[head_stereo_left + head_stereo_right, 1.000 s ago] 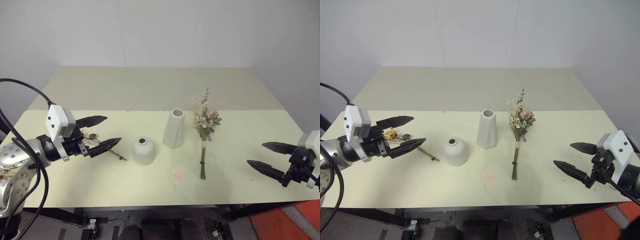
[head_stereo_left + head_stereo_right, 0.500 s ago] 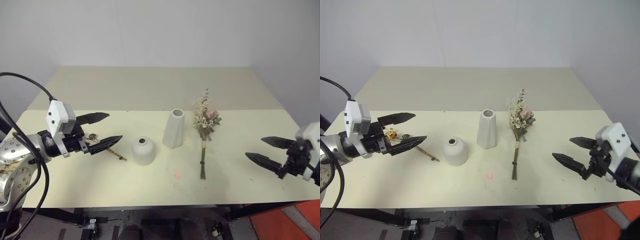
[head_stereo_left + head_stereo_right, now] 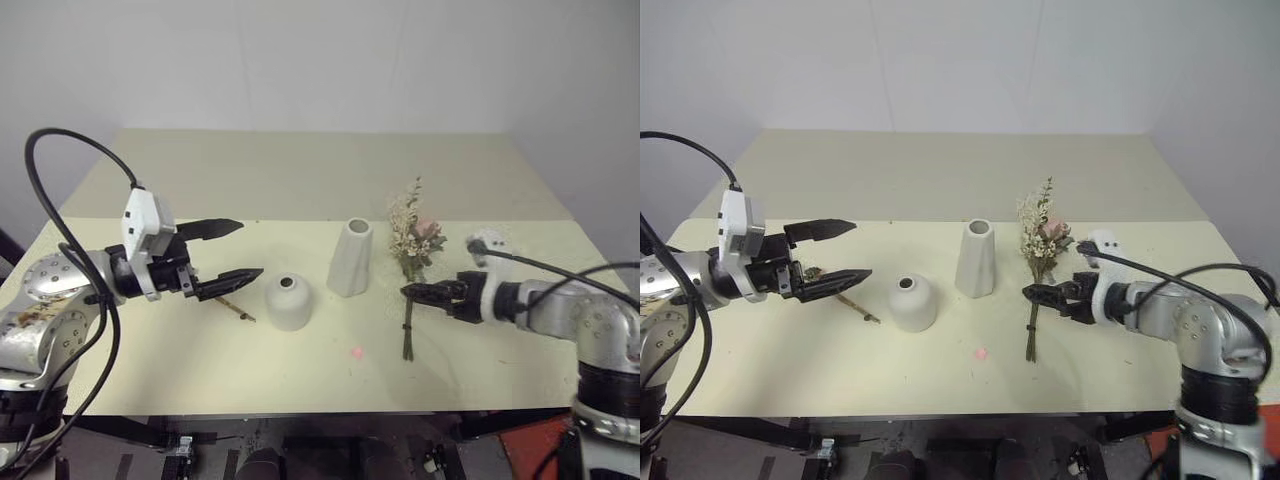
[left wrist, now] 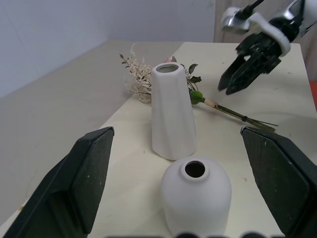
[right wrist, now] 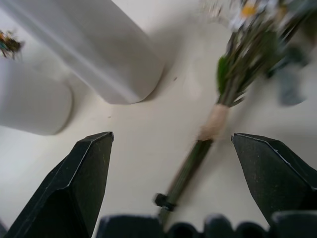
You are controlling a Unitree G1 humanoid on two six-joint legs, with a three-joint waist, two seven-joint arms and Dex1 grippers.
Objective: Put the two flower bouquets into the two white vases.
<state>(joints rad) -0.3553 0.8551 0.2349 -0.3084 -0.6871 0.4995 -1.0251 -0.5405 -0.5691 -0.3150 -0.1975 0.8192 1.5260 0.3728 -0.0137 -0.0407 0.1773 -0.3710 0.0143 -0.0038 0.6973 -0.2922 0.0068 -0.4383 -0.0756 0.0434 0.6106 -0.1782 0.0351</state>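
The rose bouquet [image 3: 413,238] lies flat on the table, its tied stems [image 5: 213,124] pointing toward the front edge. My right gripper [image 3: 412,291] is open just above those stems, one finger on either side in the right wrist view. To their left stand the tall white vase [image 3: 350,257] and the short domed vase [image 3: 287,301]. The sparse bouquet [image 3: 845,301] lies left of the short vase, partly hidden behind my left gripper [image 3: 250,249]. That gripper hovers open and level, pointing at the vases.
The cream table [image 3: 300,180] stretches far behind the vases, with a seam across its middle. A small red light spot [image 3: 355,351] sits on the table in front of the tall vase. The front edge runs close below both arms.
My right gripper has swung in from the table's right edge to the rose bouquet's stems and tilted down. The left gripper has edged slightly toward the vases.
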